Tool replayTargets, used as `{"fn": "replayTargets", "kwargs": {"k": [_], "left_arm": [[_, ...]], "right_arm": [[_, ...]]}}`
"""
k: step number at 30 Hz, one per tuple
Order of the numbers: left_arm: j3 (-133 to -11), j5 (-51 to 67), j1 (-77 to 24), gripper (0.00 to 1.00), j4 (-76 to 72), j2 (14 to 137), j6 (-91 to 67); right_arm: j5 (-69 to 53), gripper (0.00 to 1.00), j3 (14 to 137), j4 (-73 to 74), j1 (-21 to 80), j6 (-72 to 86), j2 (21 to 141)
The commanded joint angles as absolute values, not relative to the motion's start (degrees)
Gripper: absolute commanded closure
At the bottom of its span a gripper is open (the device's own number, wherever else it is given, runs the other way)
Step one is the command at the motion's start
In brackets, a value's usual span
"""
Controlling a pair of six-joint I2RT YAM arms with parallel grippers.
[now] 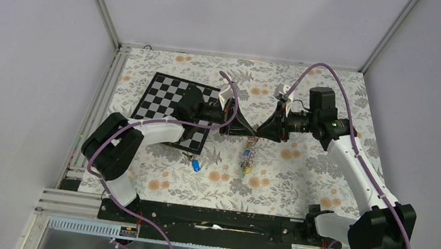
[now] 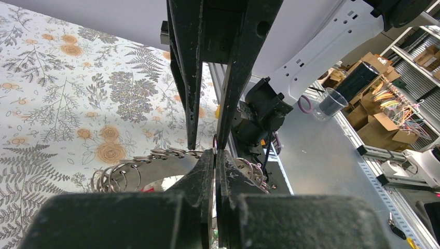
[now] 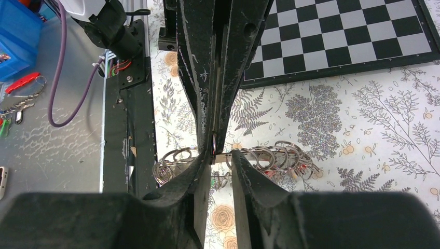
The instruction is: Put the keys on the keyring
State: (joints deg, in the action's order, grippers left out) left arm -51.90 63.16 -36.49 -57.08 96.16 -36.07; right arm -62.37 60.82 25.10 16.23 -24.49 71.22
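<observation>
The keyring (image 1: 249, 146), a chain of grey metal rings, hangs in the air between my two grippers, which meet tip to tip above the mid table. Small coloured keys (image 1: 246, 160) dangle from it. My left gripper (image 1: 244, 129) is shut on one ring (image 2: 215, 148); chain rings (image 2: 129, 168) trail to both sides. My right gripper (image 1: 263, 131) has its jaws a narrow gap apart, with a flat metal part of the keyring (image 3: 224, 155) spanning them, and rings (image 3: 283, 155) alongside. A blue key (image 1: 196, 165) lies on the cloth.
A black-and-white chessboard (image 1: 170, 102) lies at the back left, under the left arm; it also shows in the right wrist view (image 3: 337, 36). The black base rail (image 1: 213, 219) runs along the near edge. Beyond the table's near edge lie a red key and chain (image 3: 23, 85).
</observation>
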Motion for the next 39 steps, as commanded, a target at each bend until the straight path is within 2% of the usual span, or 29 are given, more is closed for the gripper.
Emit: {"fn": "replayTargets", "kwargs": {"k": [1,7,15,19,21,23,27,36,39], "left_arm": [[-52.5,62.6,-36.5,1.00,-61.7,94.1,-36.0],[-52.6,62.6,-36.6,1.00,-61.4,94.0,-35.8],[-52.6,62.4,-36.6,0.99,-59.9,94.1,-34.4],[-53.2,62.8,-36.5,0.78,-55.4,93.3,-30.5],[-53.2,62.8,-35.9,0.64,-53.2,92.2,-28.5],[-52.9,62.6,-34.9,0.47,-51.9,91.3,-27.5],[-53.2,63.2,-32.4,0.03,-44.4,89.0,-22.1],[-60.2,60.9,-25.1,0.01,-16.1,83.1,-3.8],[-61.8,55.2,-23.3,0.01,-8.0,80.6,-1.1]], "right_arm": [[-64.9,0.73,61.1,23.5,16.8,-23.9,71.7],[-65.2,0.80,60.9,23.5,16.8,-24.0,71.8],[-63.8,1.00,61.2,23.4,16.9,-24.0,71.7],[-61.3,1.00,61.1,23.8,16.8,-25.0,71.0],[-60.2,1.00,61.3,25.4,16.8,-27.2,70.4],[-59.0,1.00,62.0,27.5,16.8,-29.8,70.1],[-56.5,1.00,63.1,30.5,16.8,-33.0,69.7],[-54.5,1.00,64.0,30.5,16.8,-31.5,68.8],[-53.8,1.00,63.4,30.6,16.8,-31.9,67.6]]}}
